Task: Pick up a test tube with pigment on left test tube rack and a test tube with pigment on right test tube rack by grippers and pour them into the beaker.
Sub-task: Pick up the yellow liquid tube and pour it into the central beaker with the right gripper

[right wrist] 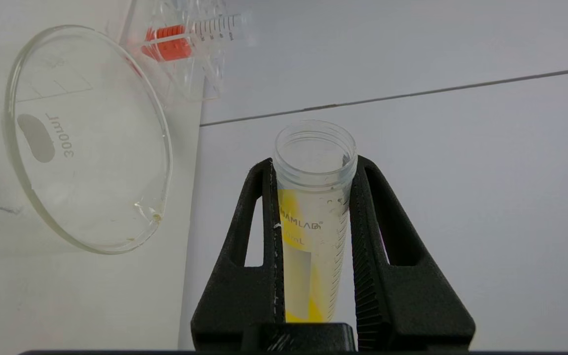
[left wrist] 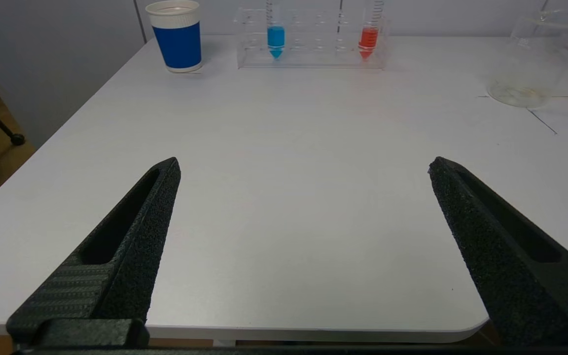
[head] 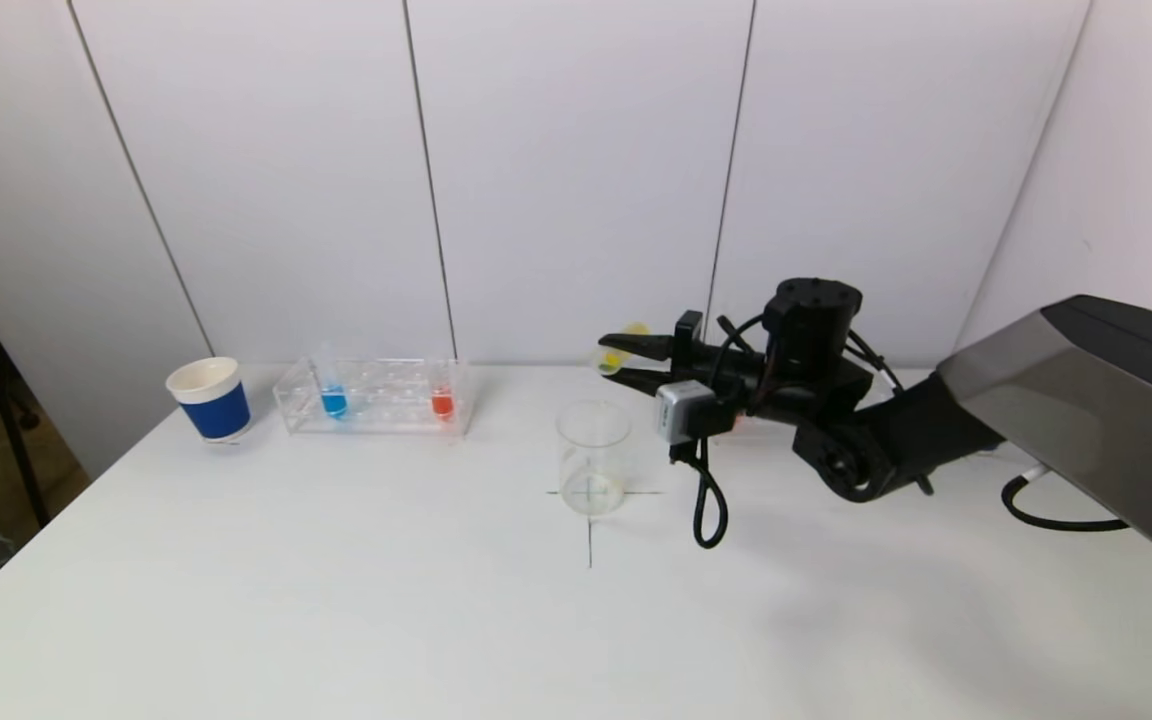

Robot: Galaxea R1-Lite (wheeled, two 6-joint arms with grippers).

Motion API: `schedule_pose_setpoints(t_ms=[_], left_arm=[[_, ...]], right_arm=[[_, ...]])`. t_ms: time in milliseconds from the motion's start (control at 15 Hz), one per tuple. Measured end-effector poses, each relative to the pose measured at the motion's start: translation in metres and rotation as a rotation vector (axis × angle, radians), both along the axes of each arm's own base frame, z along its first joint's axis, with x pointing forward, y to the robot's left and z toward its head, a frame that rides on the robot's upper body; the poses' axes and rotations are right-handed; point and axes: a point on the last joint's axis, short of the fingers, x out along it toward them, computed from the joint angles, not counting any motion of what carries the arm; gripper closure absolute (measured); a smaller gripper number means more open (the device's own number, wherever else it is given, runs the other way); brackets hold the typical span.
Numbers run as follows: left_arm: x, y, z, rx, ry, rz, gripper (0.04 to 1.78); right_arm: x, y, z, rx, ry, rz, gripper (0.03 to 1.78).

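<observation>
While the right claw (head: pixel 633 360) is hovering above and just behind the beaker (head: pixel 593 457), it is gripping a test tube with yellow pigment (head: pixel 618 352) between its two fingers. The tube is lying nearly on its side, its open mouth pointing toward the robot's left, above the beaker's opening. In the right wrist view the yellow tube (right wrist: pixel 313 217) is sitting squeezed between the black fingers (right wrist: pixel 257 256), and yellow liquid is streaking its inner wall. The beaker is standing upright on a cross drawn on the white worktop (head: pixel 336 600), and looks almost empty. Farther left, a clear test tube rack (head: pixel 376 397) is holding a blue tube (head: pixel 333 400) and a red tube (head: pixel 442 402), both upright. A blue and white paper cup (head: pixel 209 399) is standing just left of the rack. The left claw (left wrist: pixel 303 167) is hanging over the near edge of the worktop, spread wide and holding nothing.
</observation>
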Motion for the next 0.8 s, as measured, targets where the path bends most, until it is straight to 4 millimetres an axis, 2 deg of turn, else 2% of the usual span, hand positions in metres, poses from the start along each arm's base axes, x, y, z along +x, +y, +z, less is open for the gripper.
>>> schedule_pose_setpoints(t_ms=[800], left_arm=[[0.0000,0.0000,0.0000,0.000,0.000,0.000,0.06]], right_arm=[[-0.0014,0.0017,-0.0061,-0.084,-0.095,0.001,1.36]])
